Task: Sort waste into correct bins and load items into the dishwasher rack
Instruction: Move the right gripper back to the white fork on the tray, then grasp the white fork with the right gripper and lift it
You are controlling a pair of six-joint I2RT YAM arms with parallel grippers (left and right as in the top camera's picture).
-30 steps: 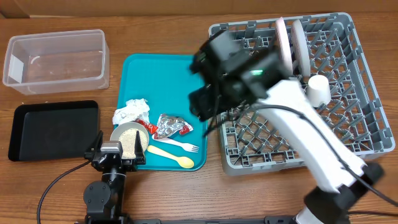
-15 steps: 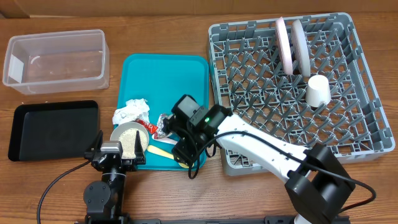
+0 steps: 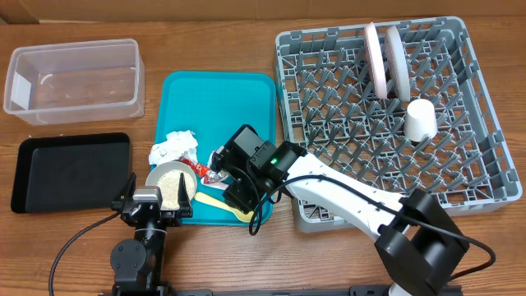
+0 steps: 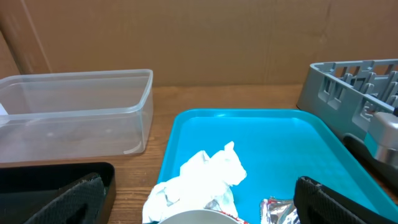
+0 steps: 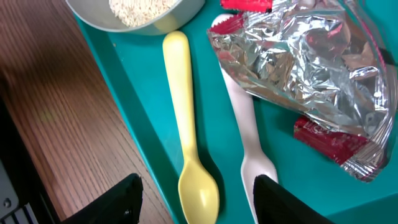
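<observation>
My right gripper (image 3: 240, 196) is open and low over the front of the teal tray (image 3: 222, 99). Its jaws straddle the bowl end of the pale yellow spoon (image 5: 186, 124), with the white fork (image 5: 245, 124) lying beside it. Crinkled silver foil and red wrapper (image 5: 311, 68) lie just beyond, and also show in the overhead view (image 3: 220, 167). The grey-white bowl of rice (image 3: 171, 182) sits at the tray's front left, with the white napkin (image 3: 174, 146) behind it. My left gripper (image 3: 152, 205) is open, above the bowl. Two plates (image 3: 386, 56) and a cup (image 3: 420, 120) stand in the rack (image 3: 485, 173).
The clear tub (image 3: 74, 78) stands at the back left, and the black tray (image 3: 70, 171) lies in front of it. The tub (image 4: 74, 112) and the rack's corner (image 4: 348, 87) flank the teal tray in the left wrist view. The right arm stretches across the rack's front left corner.
My right arm has swung from above the rack's left side down to the tray's front and now hangs over the spoon and fork. The left arm has not moved.
</observation>
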